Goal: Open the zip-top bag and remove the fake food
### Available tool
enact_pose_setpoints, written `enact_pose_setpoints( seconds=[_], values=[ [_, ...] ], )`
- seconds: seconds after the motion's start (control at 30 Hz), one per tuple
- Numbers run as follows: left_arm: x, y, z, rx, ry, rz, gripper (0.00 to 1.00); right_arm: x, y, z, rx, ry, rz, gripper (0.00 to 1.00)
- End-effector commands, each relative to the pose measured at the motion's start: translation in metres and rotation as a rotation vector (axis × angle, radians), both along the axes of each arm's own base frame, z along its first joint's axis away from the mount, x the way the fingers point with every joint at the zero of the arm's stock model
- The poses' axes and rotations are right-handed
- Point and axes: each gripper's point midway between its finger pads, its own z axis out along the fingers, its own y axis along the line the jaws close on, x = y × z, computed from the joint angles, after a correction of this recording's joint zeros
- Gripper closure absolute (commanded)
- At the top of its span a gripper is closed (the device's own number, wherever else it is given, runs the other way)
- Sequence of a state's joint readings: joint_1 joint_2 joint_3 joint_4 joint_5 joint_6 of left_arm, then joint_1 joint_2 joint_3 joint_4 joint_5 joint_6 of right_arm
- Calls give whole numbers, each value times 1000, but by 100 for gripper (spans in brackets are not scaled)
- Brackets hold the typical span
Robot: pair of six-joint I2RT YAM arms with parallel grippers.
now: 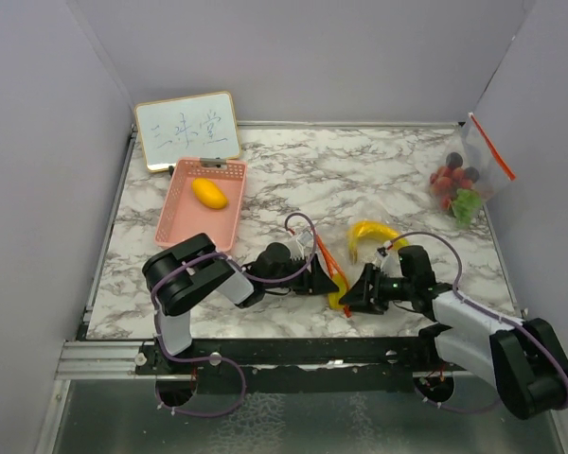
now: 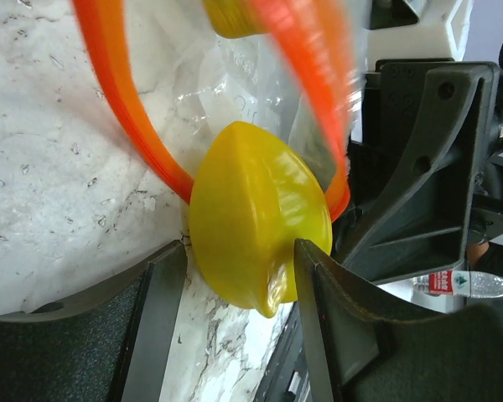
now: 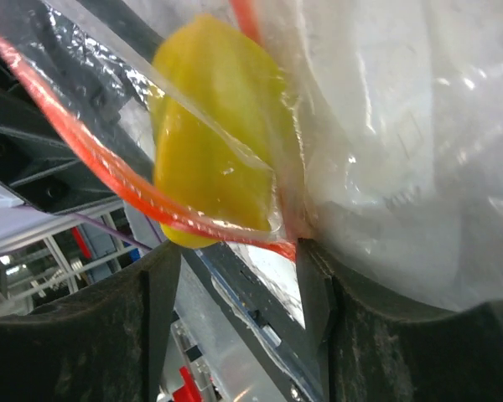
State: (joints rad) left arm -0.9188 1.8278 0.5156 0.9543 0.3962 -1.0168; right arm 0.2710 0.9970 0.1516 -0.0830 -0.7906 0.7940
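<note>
Both your arms lie low at the near edge, tips nearly meeting. Your left gripper straddles the lemon piece in the mouth of the zip-top bag; whether it pinches is unclear. Your right gripper gapes at the bag's rim. The banana lies just beyond.

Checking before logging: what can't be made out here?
Top view: left gripper and right gripper partly cover the bag.
Left wrist: zip blurred; upper yellow piece cut by top edge.
Right wrist: lemon dimmed by bag film.
Top view: dark bits in far bag too small.
</note>
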Motion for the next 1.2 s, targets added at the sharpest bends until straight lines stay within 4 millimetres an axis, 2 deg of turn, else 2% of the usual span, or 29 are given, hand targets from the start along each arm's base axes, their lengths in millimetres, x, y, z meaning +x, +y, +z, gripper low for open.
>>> enact_pose_setpoints(
  seconds=[0.0,0.2,0.33,0.53,0.63,0.8,0.97,1.17],
  values=[
    [-3,-6,2,-34,11,-13,43,29,8,0,-24,-95,-42,46],
    [-7,-2,1,-43,24,-8,43,39,12,-5,-13,-116,-50,59],
    [-5,-6,7,-63,14,-13,42,50,9,-10,-66,-160,-44,64],
    [-2,-18,15,-129,12,-31,43,58,12,-10,-70,-217,-2,65],
    [-2,-25,23,-183,23,-49,48,59,11,-15,-79,-216,3,65],
    [-3,-29,28,-210,24,-65,62,56,10,-20,-85,-209,6,66],
    [-3,-27,24,-177,13,-66,64,58,8,-19,-109,-215,10,66],
    [2,-21,23,-142,-11,-50,63,70,-3,2,-189,-265,-33,64]
  ],
)
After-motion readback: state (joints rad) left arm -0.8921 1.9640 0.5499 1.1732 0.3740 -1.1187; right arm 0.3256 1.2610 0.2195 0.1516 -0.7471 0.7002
